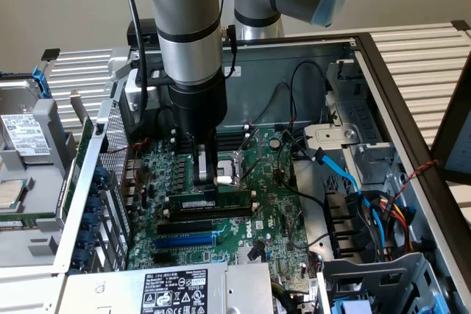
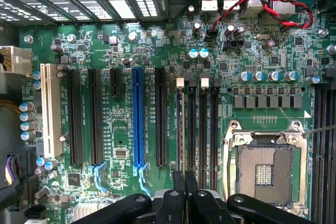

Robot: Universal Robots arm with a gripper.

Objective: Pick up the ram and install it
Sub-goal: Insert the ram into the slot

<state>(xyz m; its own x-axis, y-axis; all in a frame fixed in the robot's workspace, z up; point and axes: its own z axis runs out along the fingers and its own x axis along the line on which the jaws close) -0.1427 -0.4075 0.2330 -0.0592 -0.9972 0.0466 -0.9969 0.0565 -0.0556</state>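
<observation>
— Green article, one: the ram (image 1: 221, 202). Where was it?

— It stood on edge in a long black slot of the motherboard (image 1: 283, 215), inside the open computer case (image 1: 397, 108). Its white label faced the near side. Empty black slots (image 1: 206, 226) and the blue slot (image 1: 184, 241) lay nearer, and the processor socket (image 1: 234, 170) lay just beyond.

— Pincer (image 1: 208, 180), one: condition?

— Its fingers (image 2: 177, 200) were drawn close together with a thin seam between them. The tip was at the ram's top edge, near the middle of its length. Whether it pinched the ram, I could not tell.
</observation>
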